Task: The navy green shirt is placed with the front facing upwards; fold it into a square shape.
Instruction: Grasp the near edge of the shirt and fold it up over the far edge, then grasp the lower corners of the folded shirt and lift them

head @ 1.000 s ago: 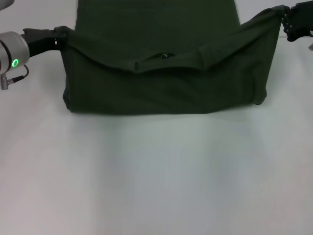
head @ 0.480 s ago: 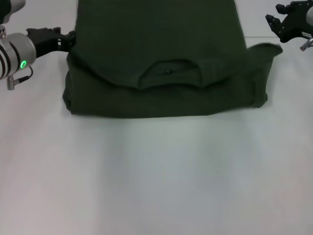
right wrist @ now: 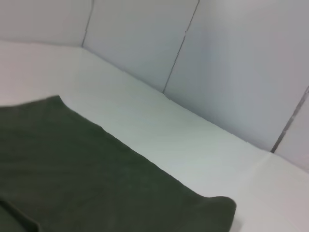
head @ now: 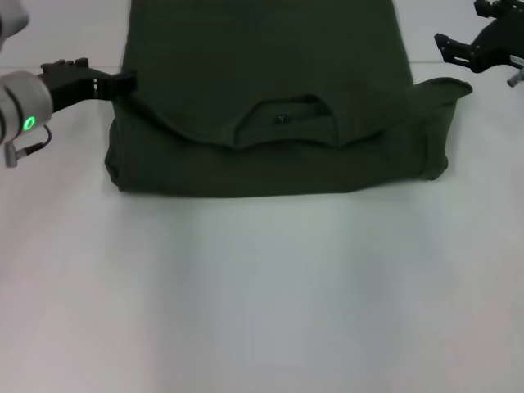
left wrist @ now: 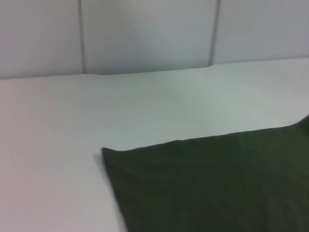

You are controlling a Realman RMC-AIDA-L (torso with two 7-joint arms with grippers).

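In the head view both grippers have let go: the left gripper [head: 123, 79] and right gripper [head: 446, 42] hang spread and empty beside the navy green shirt [head: 270, 115], its near end now folded over on the table [head: 262, 286]. Both wrist views show only the shirt's cloth lying flat, so this fold looks finished.

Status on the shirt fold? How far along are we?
Done: the collar end of the navy green shirt is folded over onto the body, collar showing on top.

In hand: nothing. The right tool is open and off the cloth; the left tool sits at the shirt's left edge.

Left: the far length lies flat on the table, and the right corner sticks out. Not yet a square.
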